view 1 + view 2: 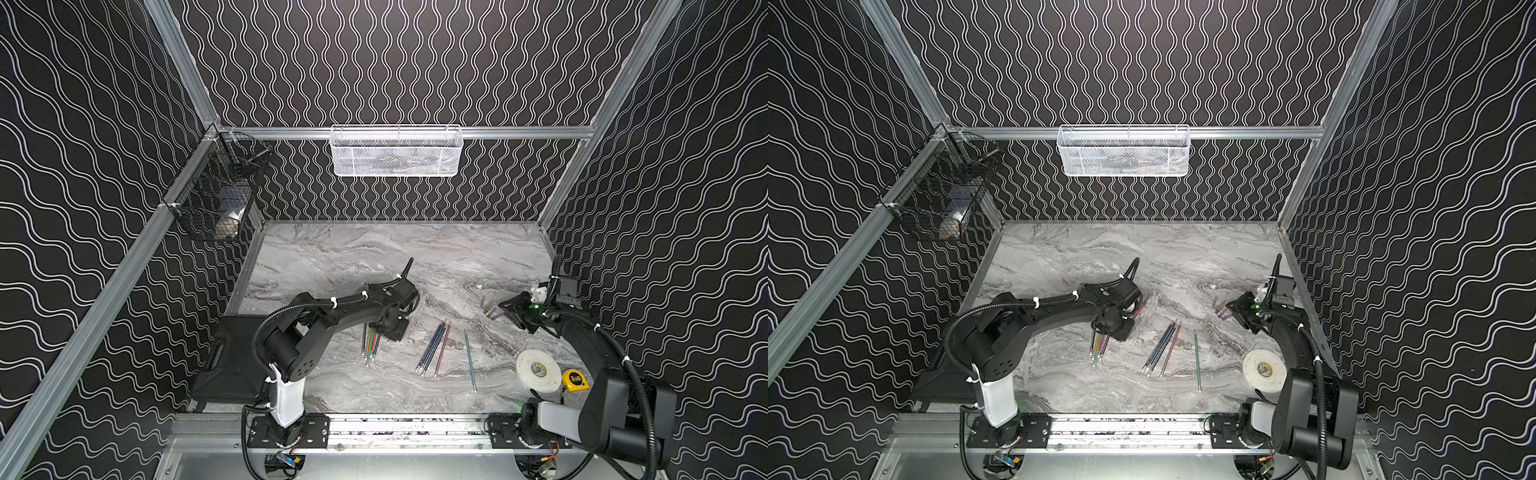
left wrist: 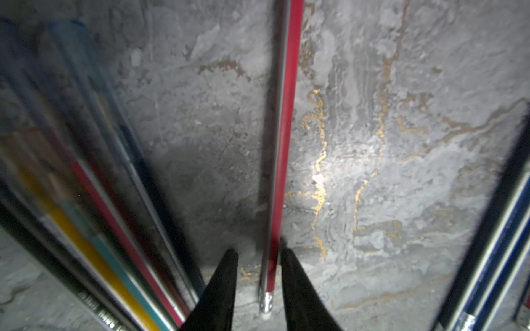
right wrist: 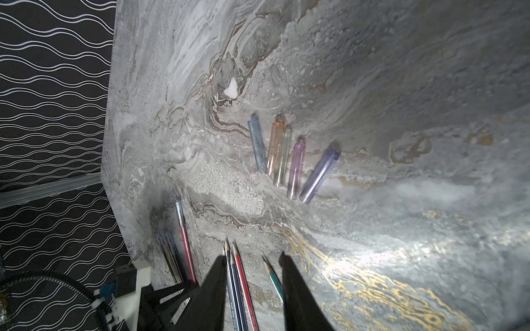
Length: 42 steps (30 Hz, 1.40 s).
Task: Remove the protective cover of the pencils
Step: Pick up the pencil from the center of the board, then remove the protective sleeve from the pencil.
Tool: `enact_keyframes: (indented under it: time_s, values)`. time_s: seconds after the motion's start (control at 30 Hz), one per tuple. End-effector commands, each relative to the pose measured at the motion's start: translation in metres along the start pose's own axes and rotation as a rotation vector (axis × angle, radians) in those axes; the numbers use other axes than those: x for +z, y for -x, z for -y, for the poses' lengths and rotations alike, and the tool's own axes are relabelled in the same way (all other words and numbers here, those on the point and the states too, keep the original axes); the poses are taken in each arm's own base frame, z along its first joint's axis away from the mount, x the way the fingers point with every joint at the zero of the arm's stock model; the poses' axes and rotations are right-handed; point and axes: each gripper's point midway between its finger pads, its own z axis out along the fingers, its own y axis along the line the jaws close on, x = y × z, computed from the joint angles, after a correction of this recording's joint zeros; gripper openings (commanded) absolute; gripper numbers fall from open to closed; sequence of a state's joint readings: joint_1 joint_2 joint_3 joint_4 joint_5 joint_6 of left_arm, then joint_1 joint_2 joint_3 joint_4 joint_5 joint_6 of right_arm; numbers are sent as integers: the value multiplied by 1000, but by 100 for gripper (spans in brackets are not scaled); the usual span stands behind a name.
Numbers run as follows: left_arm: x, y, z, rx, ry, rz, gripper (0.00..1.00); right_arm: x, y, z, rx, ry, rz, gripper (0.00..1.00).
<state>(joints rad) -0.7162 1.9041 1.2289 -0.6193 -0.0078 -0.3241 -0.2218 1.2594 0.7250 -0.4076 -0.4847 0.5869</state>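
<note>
Several pencils lie on the marble table: a bundle [image 1: 370,347] under my left wrist, a loose group [image 1: 432,349] and a single green one [image 1: 469,361]. In the left wrist view my left gripper [image 2: 259,252] is open, its fingers standing on either side of a red pencil [image 2: 282,143] near its silvery end. That pencil's far tip wears a clear protective cover [image 3: 179,210]. Several tinted covers [image 3: 282,157] lie loose at the right, also seen in both top views [image 1: 490,309]. My right gripper [image 3: 252,256] hovers open and empty beside them, above bare pencil tips [image 3: 233,258].
A white tape roll [image 1: 538,370] and a yellow tape measure [image 1: 575,380] sit at the front right. A black case [image 1: 232,361] lies at the left edge. A white mesh basket [image 1: 395,151] and a black wire basket [image 1: 216,195] hang on the walls.
</note>
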Motion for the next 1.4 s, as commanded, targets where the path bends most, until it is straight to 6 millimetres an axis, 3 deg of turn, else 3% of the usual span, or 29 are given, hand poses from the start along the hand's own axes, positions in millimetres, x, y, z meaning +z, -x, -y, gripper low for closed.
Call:
enact_keyframes:
  time_s: [0.0,0.23,0.33,0.47,0.6,0.7,0.97,1.13,1.37]
  values:
    - [7,-5,4,-15,-12,-25,19,-1,3,-2,-21,2,15,32]
    - [4,-3,15,-4,-48,-20,6,-2,3,-1,-26,-1,17,32]
    - [-4,3,20,-1,-67,2,0,-10,6,-2,-55,-18,51,32]
    - [-23,15,26,16,-100,59,0,-18,8,-9,-94,-14,74,32]
    - [-47,27,40,51,-184,143,0,-10,-2,-36,-147,98,54,35]
    - [-64,30,50,71,-250,197,0,6,-27,-67,-250,121,-9,35]
    - [-96,20,56,69,-345,299,0,37,-70,-135,-365,249,-165,38]
    - [-107,19,59,61,-375,331,0,54,-83,-159,-374,291,-247,39]
    - [-101,13,58,39,-385,333,0,56,-101,-180,-405,314,-268,39]
